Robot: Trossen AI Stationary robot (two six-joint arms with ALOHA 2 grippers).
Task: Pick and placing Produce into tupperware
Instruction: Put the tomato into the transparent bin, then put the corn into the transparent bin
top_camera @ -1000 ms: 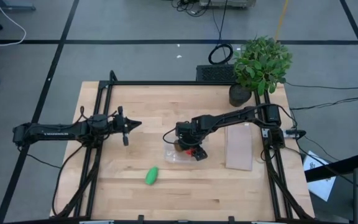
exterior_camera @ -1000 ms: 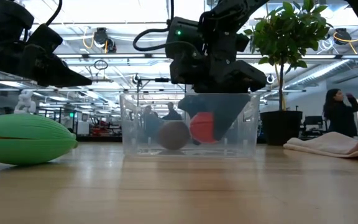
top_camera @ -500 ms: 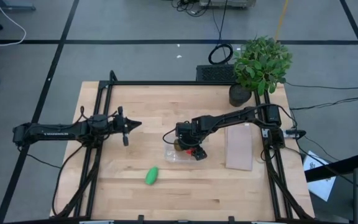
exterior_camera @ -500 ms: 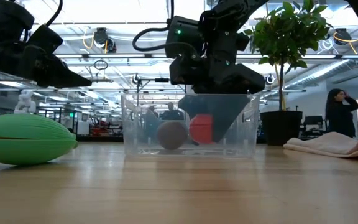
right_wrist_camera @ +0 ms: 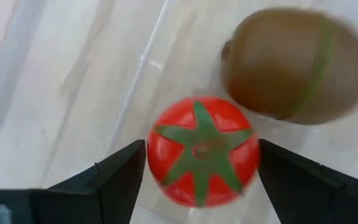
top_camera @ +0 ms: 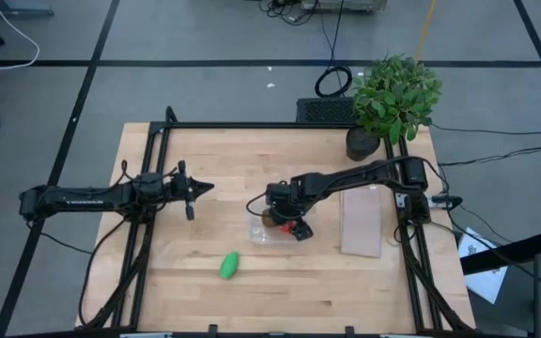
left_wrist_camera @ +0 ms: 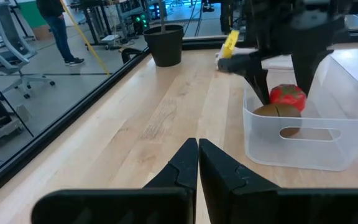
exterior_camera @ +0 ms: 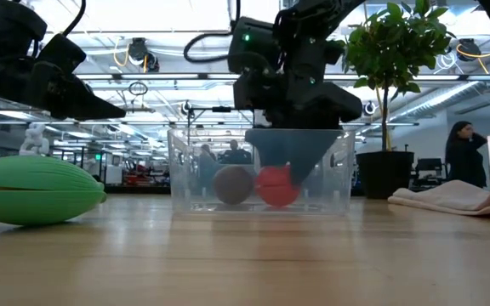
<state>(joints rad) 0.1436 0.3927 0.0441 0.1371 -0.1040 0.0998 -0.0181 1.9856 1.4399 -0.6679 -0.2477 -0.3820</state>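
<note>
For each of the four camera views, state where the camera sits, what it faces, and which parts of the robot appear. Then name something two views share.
High view: above, looking straight down on the table; both arms show.
Low view: at tabletop height, facing the tupperware; the right gripper hangs into it.
Left wrist view: on the left arm; its shut left gripper points at the tupperware.
Right wrist view: looks down between open fingers at the tomato and the kiwi.
Shared: tomato and kiwi appear in both wrist views.

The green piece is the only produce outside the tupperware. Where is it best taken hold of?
Probably across the narrow middle of the green piece, coming from straight above. It lies on its side on the table, oblong with tapered ends, nothing crowding it.
</note>
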